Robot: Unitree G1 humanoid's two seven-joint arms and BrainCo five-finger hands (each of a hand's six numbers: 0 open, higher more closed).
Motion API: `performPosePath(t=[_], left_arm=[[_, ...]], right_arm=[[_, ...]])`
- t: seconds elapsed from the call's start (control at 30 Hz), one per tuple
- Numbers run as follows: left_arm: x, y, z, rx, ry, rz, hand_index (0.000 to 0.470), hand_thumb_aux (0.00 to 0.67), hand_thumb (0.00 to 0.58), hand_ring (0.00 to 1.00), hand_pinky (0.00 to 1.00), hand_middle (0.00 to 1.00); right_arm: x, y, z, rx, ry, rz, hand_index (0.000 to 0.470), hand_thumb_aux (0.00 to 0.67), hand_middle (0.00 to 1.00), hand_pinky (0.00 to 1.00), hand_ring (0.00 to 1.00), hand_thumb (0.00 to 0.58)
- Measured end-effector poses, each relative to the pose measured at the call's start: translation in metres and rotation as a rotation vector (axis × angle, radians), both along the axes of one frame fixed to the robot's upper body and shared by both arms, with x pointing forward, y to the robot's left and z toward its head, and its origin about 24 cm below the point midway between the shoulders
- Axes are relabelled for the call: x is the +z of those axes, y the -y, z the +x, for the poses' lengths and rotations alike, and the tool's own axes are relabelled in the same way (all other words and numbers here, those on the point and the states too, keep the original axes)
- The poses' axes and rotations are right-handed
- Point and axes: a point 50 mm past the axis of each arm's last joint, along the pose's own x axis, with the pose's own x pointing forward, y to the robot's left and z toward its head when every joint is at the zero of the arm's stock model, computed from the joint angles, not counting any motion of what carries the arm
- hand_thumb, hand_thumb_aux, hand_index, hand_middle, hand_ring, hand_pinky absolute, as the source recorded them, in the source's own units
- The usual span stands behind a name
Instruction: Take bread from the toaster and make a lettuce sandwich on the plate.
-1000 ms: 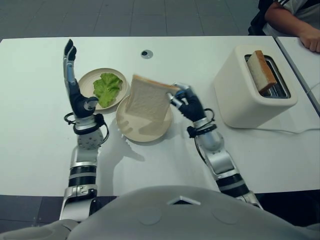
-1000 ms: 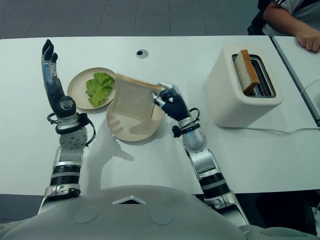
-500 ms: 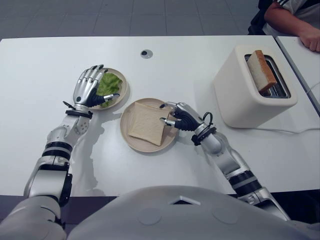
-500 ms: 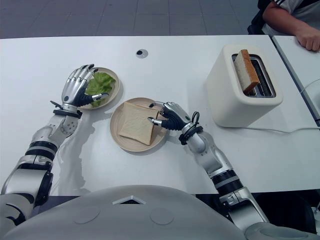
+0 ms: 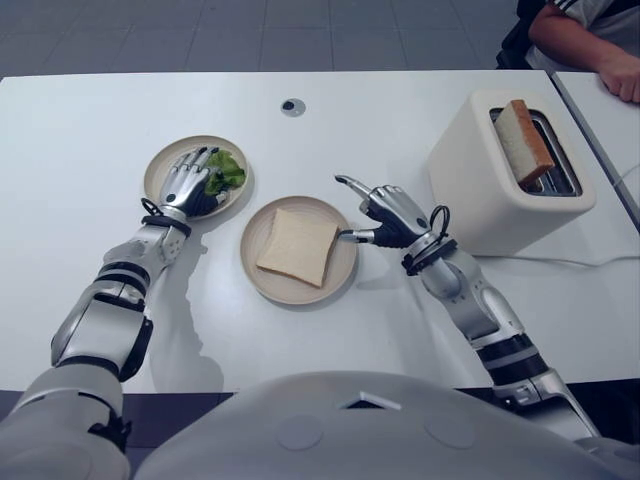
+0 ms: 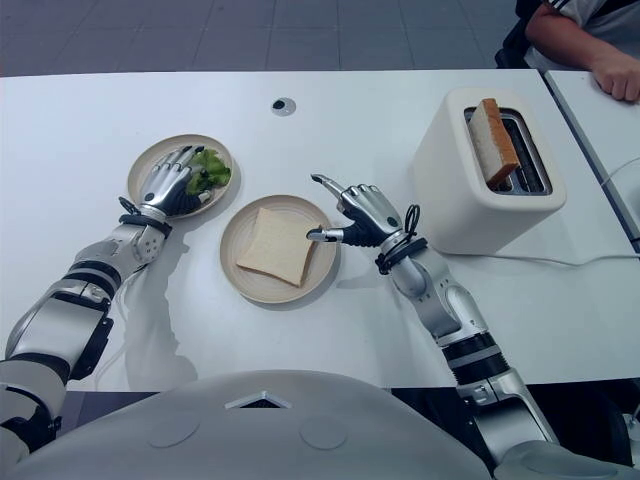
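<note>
A slice of white bread [image 5: 298,246] lies flat on the tan plate [image 5: 262,285] in the middle of the table. Just right of that plate, my right hand [image 5: 385,212] is nearly closed and empty, its thumb reaching toward the rim. A green lettuce leaf [image 5: 226,168] sits on a smaller plate [image 5: 158,165] at the left. My left hand [image 5: 190,182] rests palm down on the lettuce with fingers stretched over it, hiding most of the leaf. The white toaster [image 5: 480,190] stands at the right with another bread slice [image 5: 523,140] sticking up from its slot.
The toaster's cable [image 5: 590,262] runs off to the right along the table. A small round grommet [image 5: 292,107] sits in the tabletop behind the plates. A second table [image 5: 610,110] adjoins on the right.
My right hand laid the bread flat on the plate, let go and drew back to the right. My left hand came down from upright onto the lettuce.
</note>
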Motion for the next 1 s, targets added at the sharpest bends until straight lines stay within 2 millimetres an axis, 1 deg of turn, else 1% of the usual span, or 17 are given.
performPosePath(t=[0.07, 0.23, 0.37, 0.43, 0.5, 0.63, 0.67, 0.7, 0.73, 0.77, 0.8, 0.83, 0.87, 0.9, 0.93, 0.97, 1.0], left_arm=[[0.008, 0.006, -0.001, -0.028, 0.048, -0.094, 0.47, 0.67, 0.58, 0.0, 0.0, 0.0], [0.032, 0.02, -0.007, -0.098, 0.199, -0.271, 0.47, 0.67, 0.58, 0.0, 0.0, 0.0], [0.052, 0.025, -0.026, -0.147, 0.299, -0.415, 0.47, 0.67, 0.58, 0.0, 0.0, 0.0], [0.054, 0.038, -0.038, -0.237, 0.27, -0.465, 0.47, 0.67, 0.58, 0.0, 0.0, 0.0], [0.041, 0.061, -0.054, -0.362, 0.157, -0.469, 0.47, 0.67, 0.58, 0.0, 0.0, 0.0], [-0.005, 0.103, -0.094, -0.565, -0.177, -0.437, 0.47, 0.67, 0.58, 0.0, 0.0, 0.0], [-0.011, 0.106, -0.1, -0.58, -0.219, -0.435, 0.47, 0.67, 0.58, 0.0, 0.0, 0.0], [-0.013, 0.108, -0.101, -0.583, -0.234, -0.436, 0.47, 0.67, 0.58, 0.0, 0.0, 0.0], [-0.014, 0.109, -0.101, -0.586, -0.241, -0.437, 0.47, 0.67, 0.58, 0.0, 0.0, 0.0], [-0.016, 0.11, -0.099, -0.587, -0.244, -0.434, 0.468, 0.667, 0.58, 0.0, 0.0, 0.0], [-0.017, 0.112, -0.097, -0.588, -0.243, -0.426, 0.393, 0.56, 0.564, 0.0, 0.0, 0.0], [-0.018, 0.114, -0.095, -0.591, -0.242, -0.412, 0.339, 0.483, 0.535, 0.0, 0.0, 0.0], [-0.019, 0.115, -0.092, -0.585, -0.239, -0.41, 0.214, 0.305, 0.408, 0.0, 0.0, 0.0], [-0.02, 0.115, -0.091, -0.584, -0.236, -0.401, 0.0, 0.0, 0.0, 0.0, 0.0, 0.0], [-0.02, 0.115, -0.092, -0.58, -0.232, -0.398, 0.0, 0.0, 0.0, 0.0, 0.0, 0.0], [-0.021, 0.115, -0.092, -0.579, -0.228, -0.394, 0.0, 0.0, 0.0, 0.0, 0.0, 0.0], [-0.02, 0.115, -0.092, -0.577, -0.223, -0.394, 0.0, 0.0, 0.0, 0.0, 0.0, 0.0]], right_arm=[[0.002, -0.001, 0.0, 0.001, 0.014, 0.011, 0.0, 0.0, 1.0, 1.0, 1.0, 0.0], [0.006, -0.002, -0.001, -0.002, 0.049, 0.041, 0.0, 0.0, 1.0, 1.0, 1.0, 0.0], [0.013, 0.0, -0.001, -0.017, 0.089, 0.062, 0.0, 0.0, 1.0, 1.0, 1.0, 0.0], [0.015, 0.002, -0.002, -0.025, 0.1, 0.067, 0.0, 0.0, 1.0, 1.0, 1.0, 0.0], [0.017, 0.003, -0.002, -0.03, 0.11, 0.071, 0.0, 0.0, 1.0, 1.0, 1.0, 0.0], [0.033, 0.015, 0.001, -0.075, 0.17, 0.113, 0.0, 0.0, 0.98, 0.98, 0.98, 0.0], [0.038, 0.019, 0.001, -0.091, 0.196, 0.119, 0.0, 0.0, 0.86, 0.86, 0.86, 0.0], [0.045, 0.023, 0.001, -0.108, 0.225, 0.132, 0.0, 0.0, 0.49, 0.49, 0.49, 0.0], [0.054, 0.029, 0.001, -0.136, 0.269, 0.153, 0.0, 0.0, 0.0, 0.0, 0.0, 0.0], [0.068, 0.038, 0.0, -0.175, 0.339, 0.18, 0.0, 0.0, 0.0, 0.0, 0.0, 0.0], [0.084, 0.047, -0.003, -0.217, 0.422, 0.194, 0.0, 0.0, 0.0, 0.0, 0.0, 0.0], [0.101, 0.056, -0.008, -0.253, 0.513, 0.211, 0.0, 0.0, 0.0, 0.0, 0.0, 0.0], [0.118, 0.066, -0.015, -0.293, 0.609, 0.224, 0.0, 0.0, 0.0, 0.0, 0.0, 0.0], [0.131, 0.076, -0.021, -0.335, 0.687, 0.222, 0.0, 0.0, 0.0, 0.0, 0.0, 0.0], [0.141, 0.091, -0.028, -0.405, 0.751, 0.184, 0.0, 0.0, 0.0, 0.0, 0.0, 0.0], [0.145, 0.104, -0.03, -0.471, 0.766, 0.122, 0.0, 0.0, 0.0, 0.0, 0.0, 0.0], [0.142, 0.115, -0.029, -0.532, 0.74, 0.049, 0.0, 0.0, 0.0, 0.0, 0.0, 0.0]])
